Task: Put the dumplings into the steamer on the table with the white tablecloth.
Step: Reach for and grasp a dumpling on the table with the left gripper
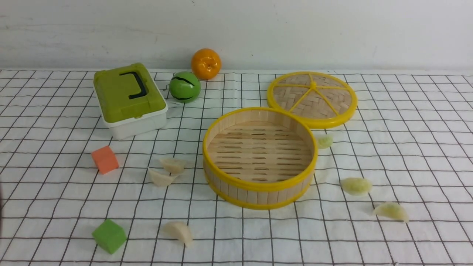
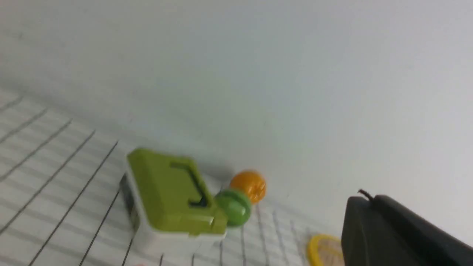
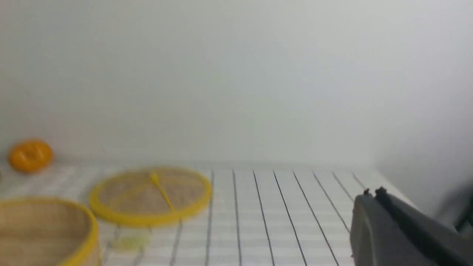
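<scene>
The empty steamer (image 1: 258, 186) stands mid-table on the white tablecloth (image 1: 414, 147). Three cream dumplings lie to its left (image 1: 173, 164) (image 1: 160, 178) (image 1: 179, 232). Three greenish dumplings lie to its right (image 1: 325, 141) (image 1: 356, 186) (image 1: 391, 211). Neither arm shows in the front view. In the left wrist view my left gripper (image 2: 364, 197) is shut on nothing, high above the cloth. My right gripper (image 3: 371, 194) is likewise shut and empty in the right wrist view, where the steamer (image 3: 88, 229) and one greenish dumpling (image 3: 129, 242) show blurred.
The steamer's woven lid (image 1: 312, 99) lies flat behind it to the right. A green-lidded white box (image 1: 129, 99), a green ball (image 1: 184, 87) and an orange (image 1: 206, 63) sit at the back left. An orange cube (image 1: 105, 159) and a green cube (image 1: 109, 235) lie front left.
</scene>
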You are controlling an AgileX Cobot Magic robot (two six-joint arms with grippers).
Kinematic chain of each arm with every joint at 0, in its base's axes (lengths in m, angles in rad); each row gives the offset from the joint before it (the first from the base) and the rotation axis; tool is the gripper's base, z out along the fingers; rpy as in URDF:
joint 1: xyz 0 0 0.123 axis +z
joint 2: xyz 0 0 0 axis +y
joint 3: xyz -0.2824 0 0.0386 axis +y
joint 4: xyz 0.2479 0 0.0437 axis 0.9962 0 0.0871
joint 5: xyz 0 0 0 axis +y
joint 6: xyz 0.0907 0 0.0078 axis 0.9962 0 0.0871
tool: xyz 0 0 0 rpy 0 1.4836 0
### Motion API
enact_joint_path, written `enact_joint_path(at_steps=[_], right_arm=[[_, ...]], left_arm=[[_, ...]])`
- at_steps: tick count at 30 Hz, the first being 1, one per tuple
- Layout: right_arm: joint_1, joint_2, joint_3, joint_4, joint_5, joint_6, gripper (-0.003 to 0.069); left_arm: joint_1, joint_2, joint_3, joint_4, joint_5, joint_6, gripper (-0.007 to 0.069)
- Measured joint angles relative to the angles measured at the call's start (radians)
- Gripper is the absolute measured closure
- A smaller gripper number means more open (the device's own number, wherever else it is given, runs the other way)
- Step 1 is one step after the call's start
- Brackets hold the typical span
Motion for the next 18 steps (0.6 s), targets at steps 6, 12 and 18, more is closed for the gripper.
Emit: enact_joint_path(at_steps=[6,12,18], right_arm=[[0.01,0.132,0.0,0.085,0.279,-0.005,0.0676],[0.107,0.238,-0.001,0.249,0.288,-0.14,0.0675],[0.276,0.416,-0.087,0.399,0.335,-0.291,0.0675]], left_arm=[[-0.016,0.212,-0.054,0.042,0.225,-0.081,0.0636],[-0.189,0.343,-0.211,-0.014,0.535,0.099,0.0636],[-0.342,0.576,-0.373,-0.306,0.718,0.433,0.0636]])
